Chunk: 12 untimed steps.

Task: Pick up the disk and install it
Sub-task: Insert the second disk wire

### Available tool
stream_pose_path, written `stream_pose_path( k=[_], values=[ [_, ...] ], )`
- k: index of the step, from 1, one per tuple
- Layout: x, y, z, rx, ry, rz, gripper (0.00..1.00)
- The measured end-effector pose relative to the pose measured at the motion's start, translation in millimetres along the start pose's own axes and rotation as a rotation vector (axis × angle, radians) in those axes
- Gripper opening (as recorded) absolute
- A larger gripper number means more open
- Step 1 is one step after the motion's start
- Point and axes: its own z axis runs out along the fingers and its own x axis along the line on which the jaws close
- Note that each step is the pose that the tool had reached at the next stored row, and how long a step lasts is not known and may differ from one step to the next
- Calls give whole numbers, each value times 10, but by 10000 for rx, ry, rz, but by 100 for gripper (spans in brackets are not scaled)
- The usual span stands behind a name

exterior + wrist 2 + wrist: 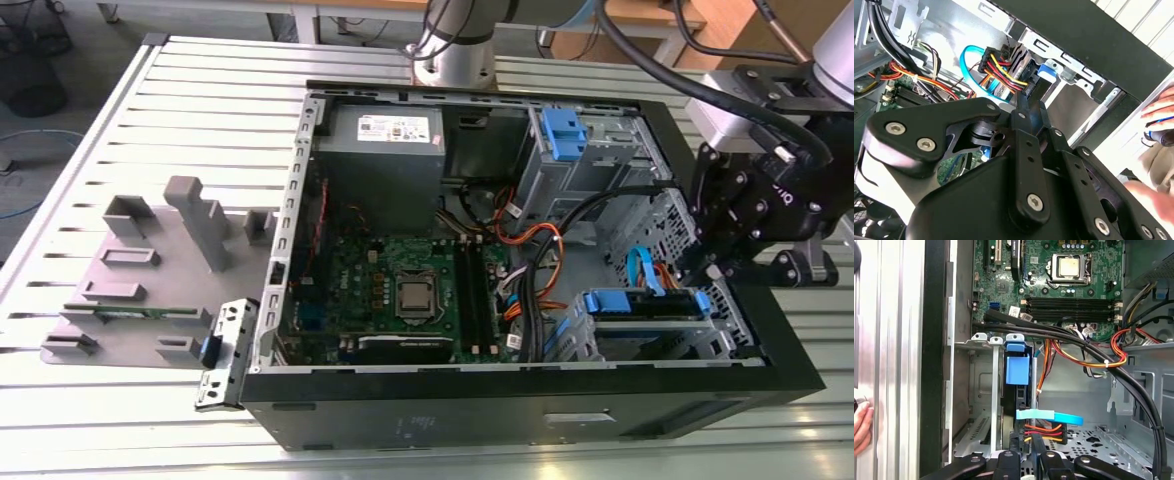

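The disk, with blue rails, sits in the low drive bay at the case's front corner, on the exterior view's right. In the first wrist view the disk stands edge-on in the grey bay, with a light blue data cable and red-yellow power wires at its near end. My gripper hangs just above that end. Its fingers are slightly apart in both wrist views, gripper and gripper, with nothing seen between them. The disk's blue tab shows past the fingertips.
The open computer case lies on a slatted metal table. A tall grey drive cage with a blue-tabbed bracket stands behind the bay. Thick black cables cross the motherboard. A grey fixture lies left. A person's hand is beside the case.
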Motion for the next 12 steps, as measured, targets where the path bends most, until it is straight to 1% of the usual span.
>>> stream_pose_path(
  k=[8, 10, 12],
  values=[
    [0, 4, -4, 0, -1, -1, 24],
    [1, 4, -29, 1, 0, 0, 24],
    [1, 4, -29, 0, 0, 0, 24]
  ],
)
